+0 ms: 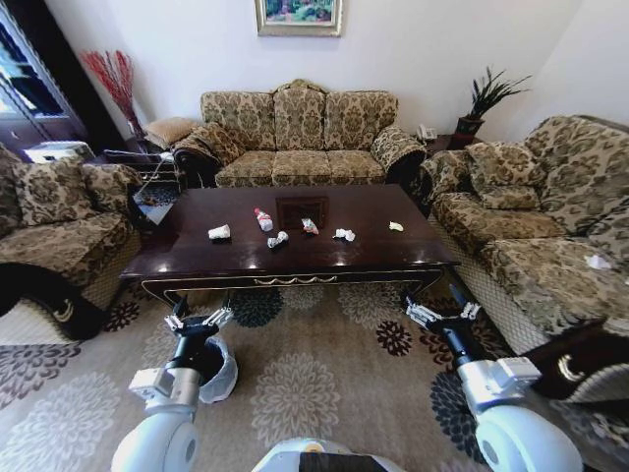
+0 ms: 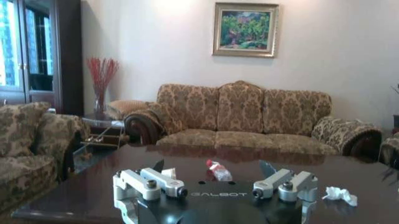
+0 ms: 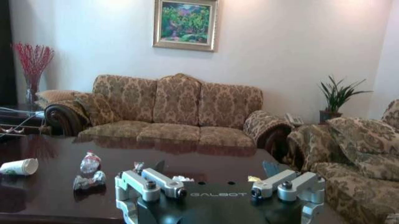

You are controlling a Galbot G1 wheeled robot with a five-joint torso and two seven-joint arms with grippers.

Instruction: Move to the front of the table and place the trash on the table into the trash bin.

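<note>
The dark glossy table [image 1: 393,252] stands just ahead of me on the carpet. Trash lies along its middle: a white paper cup [image 1: 218,232], a red-capped bottle [image 1: 262,219], a crumpled wad [image 1: 278,239], a colourful wrapper [image 1: 310,226], a white paper wad [image 1: 344,235] and a small yellowish bit [image 1: 395,226]. The trash bin [image 1: 226,376] with its white liner sits on the floor beside my left arm, partly hidden by it. My left gripper [image 1: 197,321] and right gripper [image 1: 442,313] hang open and hold nothing, both short of the table's front edge. The left wrist view shows the bottle [image 2: 218,170] beyond the open left gripper [image 2: 215,185].
A three-seat patterned sofa [image 1: 295,147] stands behind the table. Matching sofas flank it on the left [image 1: 59,226] and right [image 1: 550,236]. A white scrap [image 1: 598,262] lies on the right sofa. Patterned carpet [image 1: 314,374] lies open between my arms.
</note>
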